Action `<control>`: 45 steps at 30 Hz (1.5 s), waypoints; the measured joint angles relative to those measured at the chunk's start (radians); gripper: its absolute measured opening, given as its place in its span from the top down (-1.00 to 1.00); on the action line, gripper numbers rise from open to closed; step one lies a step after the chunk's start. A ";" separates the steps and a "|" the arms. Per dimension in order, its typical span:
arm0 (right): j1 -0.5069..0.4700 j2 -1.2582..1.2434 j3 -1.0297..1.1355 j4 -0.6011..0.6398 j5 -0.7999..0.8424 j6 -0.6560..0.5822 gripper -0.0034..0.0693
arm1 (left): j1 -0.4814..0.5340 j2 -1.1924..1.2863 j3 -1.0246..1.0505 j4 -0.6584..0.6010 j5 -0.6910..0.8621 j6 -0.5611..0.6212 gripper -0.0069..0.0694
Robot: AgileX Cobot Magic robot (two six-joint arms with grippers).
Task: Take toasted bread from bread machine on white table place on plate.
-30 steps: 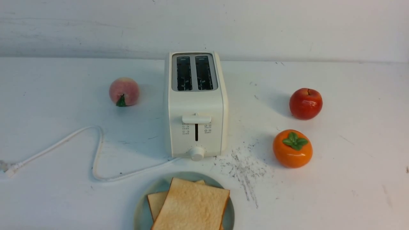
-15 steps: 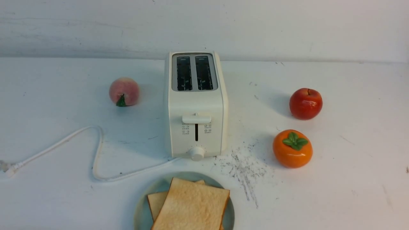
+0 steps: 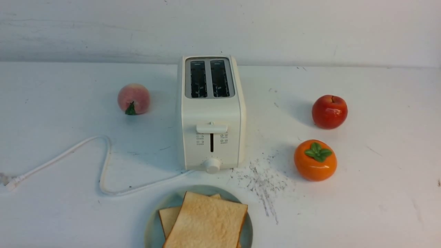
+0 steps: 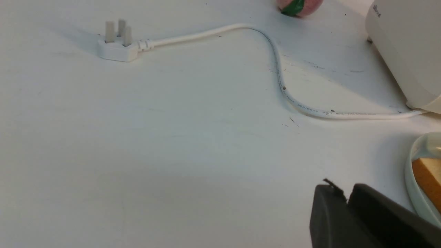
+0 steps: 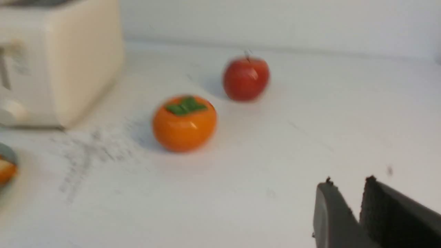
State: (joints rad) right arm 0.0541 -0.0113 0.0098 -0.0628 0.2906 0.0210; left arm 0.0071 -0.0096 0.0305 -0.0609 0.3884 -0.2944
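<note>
Two slices of toasted bread (image 3: pixel 206 222) already overlap on the plate (image 3: pixel 153 224) at six o'clock, so we lower the right gripper quickly, both fingers nearly closed, holding nothing.

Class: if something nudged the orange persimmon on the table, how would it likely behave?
The persimmon looks squat and flat-bottomed, so it would probably slide rather than roll. Its glossy skin suggests a slippery grip. It seems rigid, perhaps ceramic or plastic, so possibly breakable.
</note>
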 joint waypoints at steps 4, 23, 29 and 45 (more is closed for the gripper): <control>-0.110 0.000 0.009 0.005 0.076 0.034 0.48 | 0.000 0.000 0.000 0.000 0.002 0.000 0.62; -0.139 0.000 0.008 0.018 0.085 0.077 0.40 | 0.000 0.000 0.000 0.000 0.001 0.000 0.57; -0.139 0.000 0.008 0.018 0.085 0.078 0.37 | 0.000 0.000 0.000 0.000 0.001 0.000 0.54; -0.139 0.000 0.008 0.018 0.085 0.078 0.31 | 0.000 0.000 0.000 0.000 0.001 0.000 0.50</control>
State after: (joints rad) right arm -0.0844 -0.0113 0.0174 -0.0444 0.3760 0.0994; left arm 0.0071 -0.0096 0.0305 -0.0609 0.3899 -0.2944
